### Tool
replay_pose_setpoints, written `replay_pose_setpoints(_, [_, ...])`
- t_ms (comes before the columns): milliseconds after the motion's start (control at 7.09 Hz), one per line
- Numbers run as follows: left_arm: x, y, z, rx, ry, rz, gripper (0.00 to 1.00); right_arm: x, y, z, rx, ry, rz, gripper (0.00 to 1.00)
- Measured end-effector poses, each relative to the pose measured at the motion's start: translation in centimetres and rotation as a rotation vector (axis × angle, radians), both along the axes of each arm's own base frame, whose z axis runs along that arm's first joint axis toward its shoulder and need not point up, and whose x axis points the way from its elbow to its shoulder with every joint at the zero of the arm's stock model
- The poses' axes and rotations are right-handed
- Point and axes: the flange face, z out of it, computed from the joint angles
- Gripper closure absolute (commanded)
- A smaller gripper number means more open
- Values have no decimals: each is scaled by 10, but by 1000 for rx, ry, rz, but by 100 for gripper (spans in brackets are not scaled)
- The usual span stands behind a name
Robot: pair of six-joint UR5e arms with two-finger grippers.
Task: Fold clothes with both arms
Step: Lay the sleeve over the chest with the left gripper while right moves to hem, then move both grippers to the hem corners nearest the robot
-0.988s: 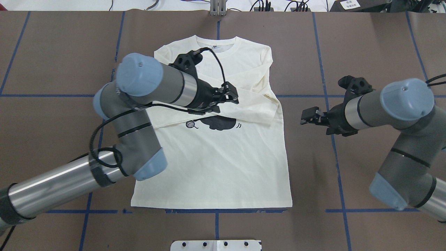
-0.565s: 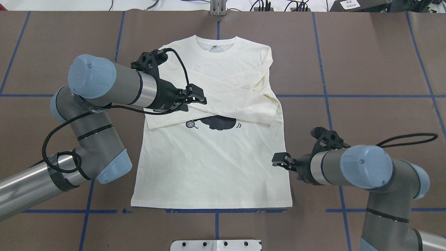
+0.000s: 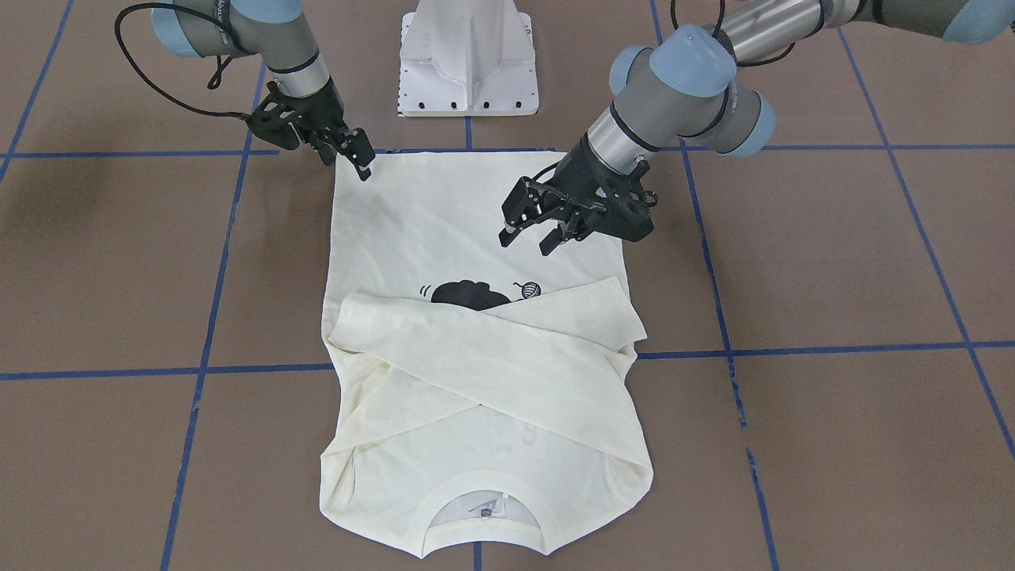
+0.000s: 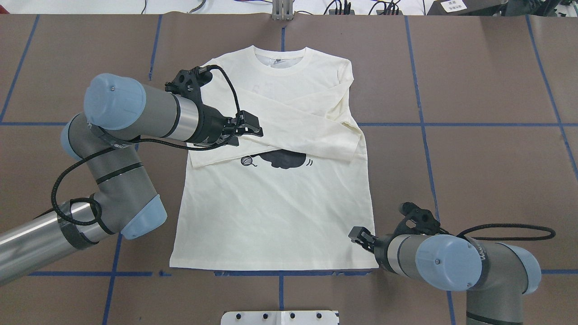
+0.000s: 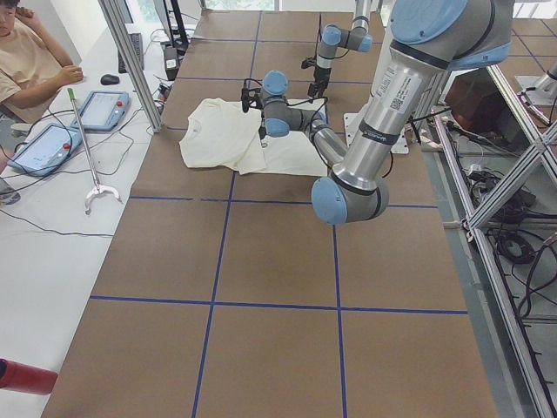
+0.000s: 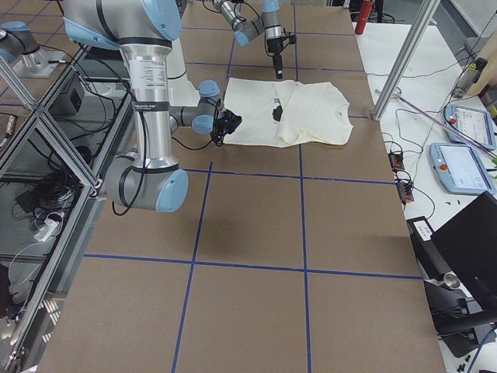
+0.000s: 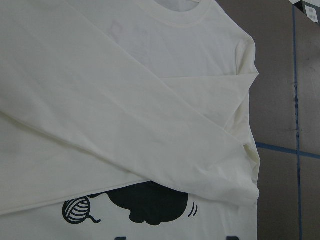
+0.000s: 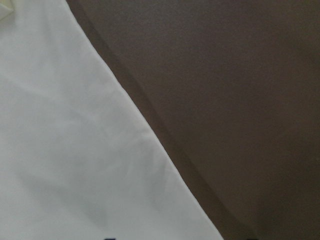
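Note:
The cream T-shirt (image 4: 275, 212) lies flat on the brown table, print up, with both sleeves folded across the chest and the collar at the far side. It also shows in the front view (image 3: 412, 230) and the left wrist view (image 7: 100, 100). My left gripper (image 4: 248, 135) is open and empty, hovering over the crossed sleeves just above the black cat print (image 4: 282, 159); its spread fingers (image 3: 509, 230) show in the front view. My right gripper (image 4: 356, 234) is open and low at the shirt's near right hem corner (image 3: 361, 162). The right wrist view shows only the shirt's edge (image 8: 60, 150) and bare table.
The white pedestal base (image 4: 280, 317) stands at the near table edge. Blue tape lines (image 4: 429, 124) grid the brown table cover. A seated person (image 5: 26, 61), tablets and a grabber stick (image 5: 87, 148) are on a side table past the shirt's collar end.
My left gripper drew back leftward off the sleeve, open and empty. My right arm swung from beside the shirt's right sleeve down to the near right hem corner.

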Motion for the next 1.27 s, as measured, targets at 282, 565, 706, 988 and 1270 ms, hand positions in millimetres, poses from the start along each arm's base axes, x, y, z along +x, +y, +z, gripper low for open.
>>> replay_pose_setpoints(282, [0,0,0,1,2,-1,24,-1,11,-1,-18,36,-9,19])
replay_pose_setpoints(565, [0,0,-1,1,2,-2,23,-5,23,3,-19,72,-23,36])
replay_pose_setpoints(706, [0,0,-1,1,2,-2,23,-5,26,6,-15,82,-25,76])
replay_pose_setpoints(988, [0,-1,0,0,1,-2,23,-4,29,8,-20,85,-21,100])
replay_pose_setpoints(1270, [1,0,2,-3,-2,-1,23,-2,30,2,-26,72,-19,100])
